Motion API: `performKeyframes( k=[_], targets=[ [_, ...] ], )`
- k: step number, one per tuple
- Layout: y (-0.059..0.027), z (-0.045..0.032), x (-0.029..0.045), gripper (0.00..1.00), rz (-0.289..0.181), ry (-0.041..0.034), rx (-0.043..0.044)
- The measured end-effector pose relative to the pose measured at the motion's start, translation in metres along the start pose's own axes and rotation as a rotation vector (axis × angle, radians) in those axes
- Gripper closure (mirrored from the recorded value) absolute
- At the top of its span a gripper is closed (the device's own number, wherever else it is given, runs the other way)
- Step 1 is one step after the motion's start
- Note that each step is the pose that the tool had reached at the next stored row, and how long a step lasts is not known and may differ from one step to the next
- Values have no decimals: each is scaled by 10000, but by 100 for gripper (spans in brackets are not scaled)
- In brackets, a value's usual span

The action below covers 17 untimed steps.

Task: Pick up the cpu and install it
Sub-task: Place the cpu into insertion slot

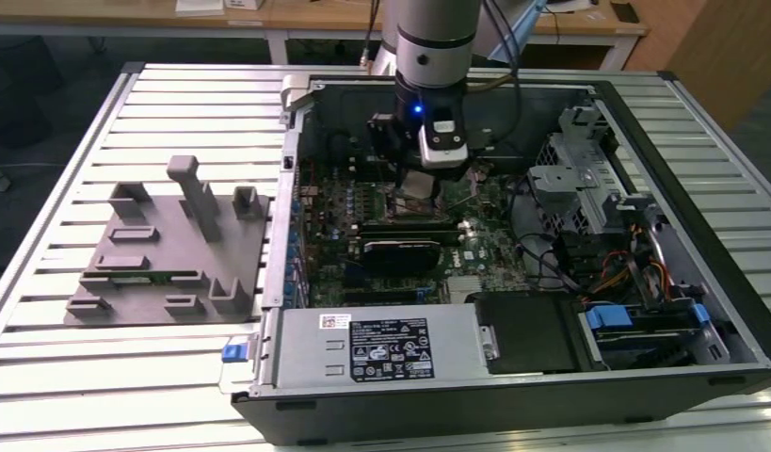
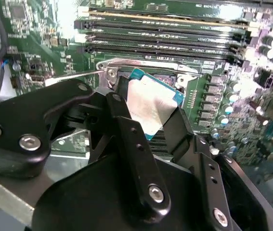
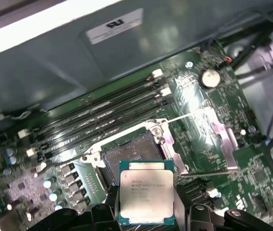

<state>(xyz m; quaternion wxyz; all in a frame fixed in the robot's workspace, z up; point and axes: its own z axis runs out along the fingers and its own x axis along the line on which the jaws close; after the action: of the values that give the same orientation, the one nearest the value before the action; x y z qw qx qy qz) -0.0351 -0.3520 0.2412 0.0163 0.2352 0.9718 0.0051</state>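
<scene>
Silver metal with faint print tops the cpu (image 3: 146,195), and that lid faces up, away from the board. The chip is close to square, so no long axis stands out. Its green rim is turned clearly away from the edges of the open socket (image 3: 129,156). The gripper (image 2: 150,107) is clamped on it, with black fingers (image 2: 126,120) pressed against two opposite sides. It is held level over the near edge of the socket, partly overlapping it in the first wrist view. Whether it touches the socket cannot be told.

Beside the socket, the hinged metal frame (image 3: 223,139) lies flipped open on the green motherboard (image 3: 252,173), with a thin lever wire stretched across. Beyond the socket run parallel dark memory slots (image 3: 102,113), and a coin battery (image 3: 210,77) sits further off.

In the exterior view the arm reaches down into an open computer case (image 1: 686,169). A labelled grey power supply (image 1: 373,344) sits at the case's near wall. A grey moulded fixture (image 1: 159,250) rests on the slatted metal table (image 1: 58,377) at the exterior view's left.
</scene>
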Motion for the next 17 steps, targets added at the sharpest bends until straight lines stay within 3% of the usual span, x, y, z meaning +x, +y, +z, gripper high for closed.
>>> performKeyframes(
  k=[17],
  targets=[
    [0, 0, 0, 46, 3016, -53, 88]
  ],
)
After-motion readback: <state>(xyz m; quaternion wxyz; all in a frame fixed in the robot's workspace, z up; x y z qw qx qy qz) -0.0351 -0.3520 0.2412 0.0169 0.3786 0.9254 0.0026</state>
